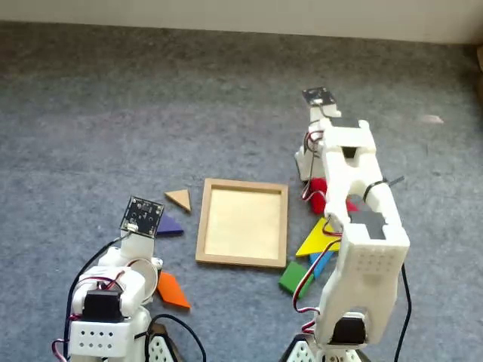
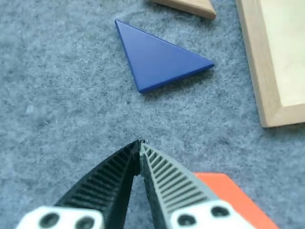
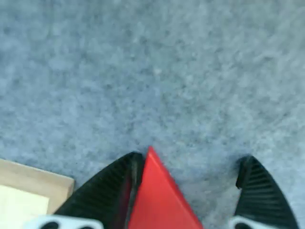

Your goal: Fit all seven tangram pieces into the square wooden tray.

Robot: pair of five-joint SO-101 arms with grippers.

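Observation:
The square wooden tray point(image 1: 202, 226) lies empty in the middle of the carpet. My left gripper point(image 2: 140, 144) is shut on nothing, just short of a dark blue triangle point(image 2: 157, 59), with an orange piece point(image 2: 233, 195) beside its fingers. A wood-coloured triangle point(image 1: 179, 199) lies by the tray's far left corner. My right gripper point(image 3: 190, 157) is open, low over the carpet, with the tip of a red triangle point(image 3: 159, 198) between its fingers, against one of them. In the high view the red triangle point(image 1: 318, 193) lies right of the tray, partly under the right arm.
A yellow triangle point(image 1: 315, 241), a light blue piece point(image 1: 323, 264) and a green square point(image 1: 294, 277) cluster off the tray's near right corner, partly under the right arm point(image 1: 362, 226). The orange piece point(image 1: 172, 290) lies near the left arm's base. Grey carpet stretches beyond the tray.

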